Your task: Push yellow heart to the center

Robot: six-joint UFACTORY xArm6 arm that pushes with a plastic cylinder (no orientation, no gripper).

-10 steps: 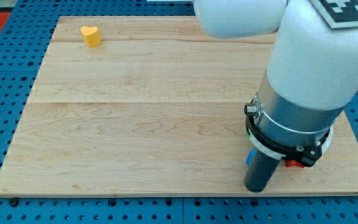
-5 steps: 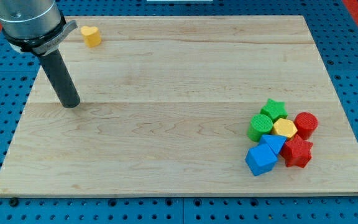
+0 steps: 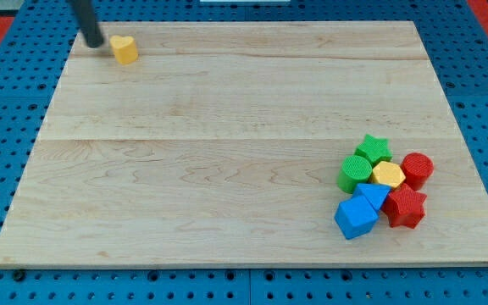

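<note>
One small yellow heart-shaped block point(image 3: 124, 49) sits at our wooden board's point(image 3: 227, 169) top-left corner, unpushed, our bare rod's tip point(image 3: 95, 43) just left of it, holding nothing.

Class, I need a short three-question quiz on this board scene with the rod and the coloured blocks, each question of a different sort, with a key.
1. True or false: my tip sits to the view's left of the yellow heart.
2. Which block lies nearest the view's bottom? A) green star B) blue cube C) red cylinder
3. Fill in: the cluster of blocks lies at the board's lower ____ in the view.

Key: 1 true; 2 B; 3 right.
</note>
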